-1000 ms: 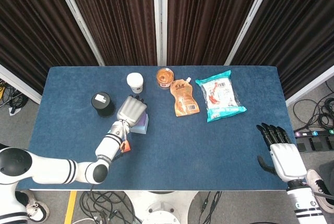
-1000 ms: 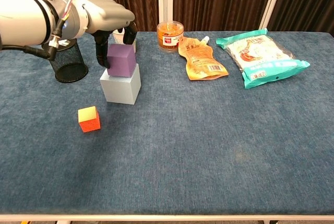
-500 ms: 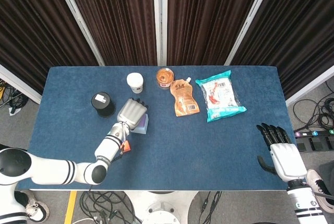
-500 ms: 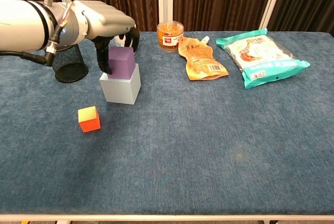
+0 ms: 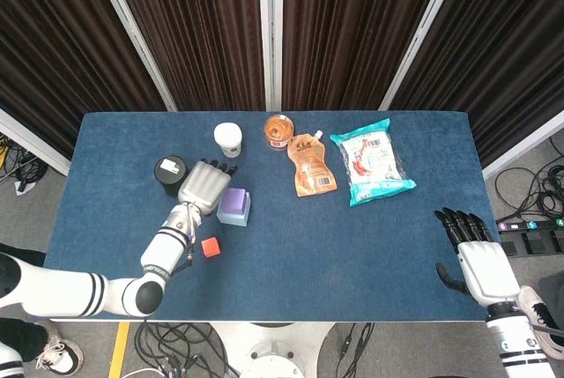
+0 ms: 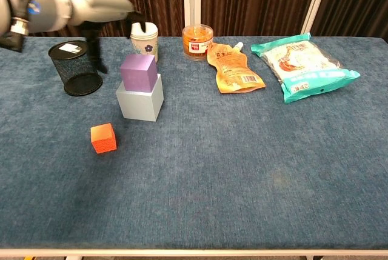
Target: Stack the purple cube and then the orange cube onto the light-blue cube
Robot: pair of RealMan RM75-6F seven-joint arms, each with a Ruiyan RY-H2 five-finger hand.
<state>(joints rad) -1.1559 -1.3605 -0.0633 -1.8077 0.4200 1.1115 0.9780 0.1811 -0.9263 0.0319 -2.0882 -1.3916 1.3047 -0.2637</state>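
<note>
1. In the head view, the robot's left hand (image 5: pixel 199 187) hovered over the blue cloth-covered table (image 5: pixel 115 219) with its fingers spread and nothing in them, so it read as released.
2. Just to the right of that hand sat the small purple cube (image 5: pixel 233 201), resting on top of the larger light-blue cube (image 5: pixel 234 218), of which only an edge showed beneath it.
3. The small orange cube (image 5: pixel 210 247) lay on the table below the left hand, nearer the robot and apart from the stack.
4. A black mesh pen cup (image 5: pixel 169 168) stood just to the hand's left, and a white paper cup (image 5: pixel 228 136) just beyond its fingertips.
5. The right hand (image 5: pixel 480 265) hung past the table's right edge, fingers extended and empty, well away from the cubes.
6. In the chest view, the left hand (image 6: pixel 76 6) appeared blurred at upper left, above the pen cup (image 6: pixel 75 69) and clear of the stack.
7. The purple cube (image 6: pixel 139 71) sat squarely on the light-blue cube (image 6: pixel 140 100), turned slightly; the orange cube (image 6: pixel 103 137) lay in front, to their left.
8. By my judgement the first stacking step was done and the orange cube was the step in hand.
9. The next move would call for lowering the left hand to the orange cube, pinching it, and setting it on the purple cube gently enough not to nudge the stack.
</note>
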